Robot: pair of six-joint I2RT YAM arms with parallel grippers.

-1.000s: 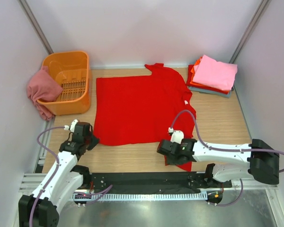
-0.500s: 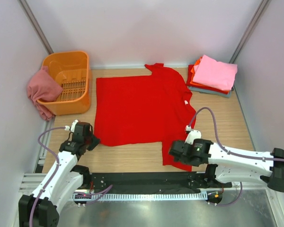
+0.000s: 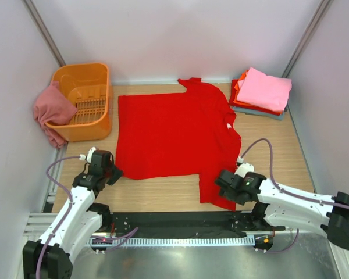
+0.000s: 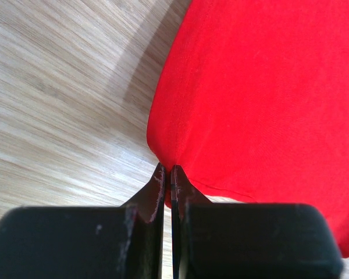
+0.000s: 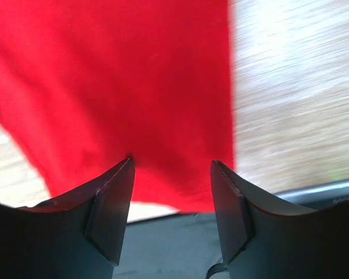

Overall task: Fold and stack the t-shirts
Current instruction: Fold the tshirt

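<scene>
A bright red t-shirt [image 3: 168, 131] lies spread flat in the middle of the table, one sleeve hanging toward the near edge. My left gripper [image 3: 111, 172] is shut on the shirt's near left corner [image 4: 180, 133]; its jaws pinch the hem. My right gripper [image 3: 222, 185] is open over the shirt's near right sleeve [image 5: 134, 87], its fingers [image 5: 113, 203] wide apart and empty. A dusty rose t-shirt [image 3: 52, 110] hangs over the basket's left rim. A folded stack, light pink t-shirt [image 3: 264, 88] on top of orange-red and grey-blue ones, lies at the back right.
An orange slotted plastic basket [image 3: 90, 78] stands at the back left. White walls close in the table on three sides. A black strip and metal rail [image 3: 180, 238] run along the near edge by the arm bases.
My right arm has swung to the right along the near edge, from the sleeve's left side to its right side. The left gripper and the shirt have stayed put.
</scene>
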